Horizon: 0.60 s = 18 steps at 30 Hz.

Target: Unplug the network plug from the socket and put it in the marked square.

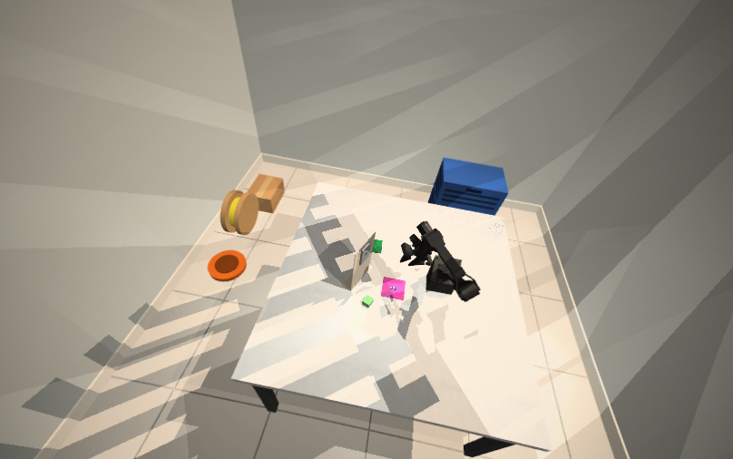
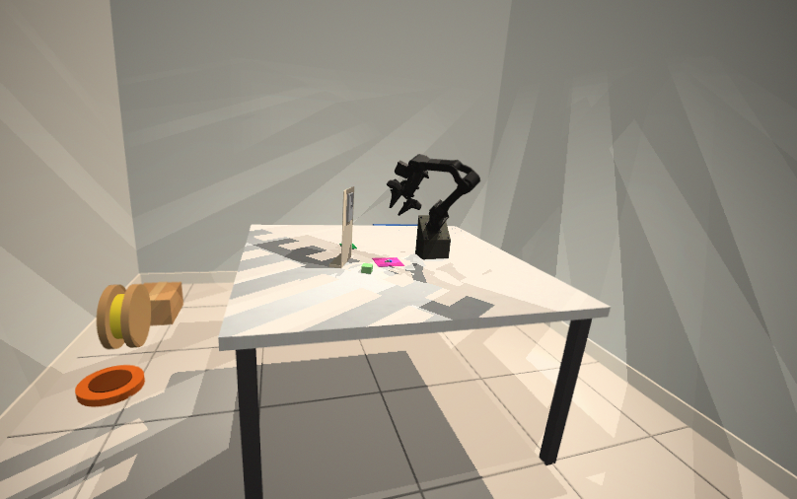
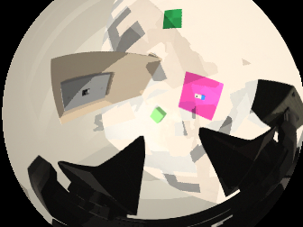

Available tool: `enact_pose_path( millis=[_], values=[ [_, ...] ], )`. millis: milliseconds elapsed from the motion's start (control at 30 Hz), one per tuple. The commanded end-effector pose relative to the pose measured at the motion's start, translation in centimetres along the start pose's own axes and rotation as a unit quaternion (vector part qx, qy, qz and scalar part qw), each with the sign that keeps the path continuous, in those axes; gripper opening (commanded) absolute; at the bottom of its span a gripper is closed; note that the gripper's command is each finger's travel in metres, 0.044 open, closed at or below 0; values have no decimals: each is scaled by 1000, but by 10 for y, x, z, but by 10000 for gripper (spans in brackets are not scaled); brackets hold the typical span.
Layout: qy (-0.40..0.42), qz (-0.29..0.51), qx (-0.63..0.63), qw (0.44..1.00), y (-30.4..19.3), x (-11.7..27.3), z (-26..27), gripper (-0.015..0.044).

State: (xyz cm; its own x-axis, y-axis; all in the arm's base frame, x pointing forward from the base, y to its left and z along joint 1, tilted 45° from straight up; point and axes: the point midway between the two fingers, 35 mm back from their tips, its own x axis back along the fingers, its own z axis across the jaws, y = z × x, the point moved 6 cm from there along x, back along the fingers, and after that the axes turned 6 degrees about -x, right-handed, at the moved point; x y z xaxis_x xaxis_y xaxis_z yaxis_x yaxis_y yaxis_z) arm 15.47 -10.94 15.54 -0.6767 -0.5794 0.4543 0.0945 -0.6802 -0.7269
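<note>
The small white and blue plug (image 1: pixel 393 288) (image 2: pixel 389 261) (image 3: pixel 202 97) lies within the magenta marked square (image 1: pixel 399 295) (image 2: pixel 379 259) (image 3: pixel 209 110), near its middle. The upright beige panel (image 1: pixel 356 272) (image 2: pixel 346 241) (image 3: pixel 128 72) stands beyond the square. Its grey socket plate (image 1: pixel 366 252) (image 3: pixel 96 90) shows a dark, empty socket opening (image 3: pixel 86 92). My gripper (image 1: pixel 406 263) (image 2: pixel 396 210) (image 3: pixel 171 133) is open with nothing between its fingers. It hangs well above the table, apart from the plug and panel. The plug's tab is too small to make out.
A light green block (image 1: pixel 367 300) (image 2: pixel 367 268) (image 3: pixel 158 114) lies near the square, on the panel side. A dark green block (image 1: pixel 377 246) (image 3: pixel 172 19) lies near the panel's far end. A blue crate (image 1: pixel 469 183), a cable spool (image 1: pixel 239 212) and an orange ring (image 1: pixel 211 272) are beyond the table.
</note>
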Motion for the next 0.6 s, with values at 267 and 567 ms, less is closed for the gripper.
enact_pose_path(
  millis=[267,567],
  values=[
    [-2,0,1,1000,1,0,1,440],
    [-2,0,1,1000,1,0,1,440]
  ],
)
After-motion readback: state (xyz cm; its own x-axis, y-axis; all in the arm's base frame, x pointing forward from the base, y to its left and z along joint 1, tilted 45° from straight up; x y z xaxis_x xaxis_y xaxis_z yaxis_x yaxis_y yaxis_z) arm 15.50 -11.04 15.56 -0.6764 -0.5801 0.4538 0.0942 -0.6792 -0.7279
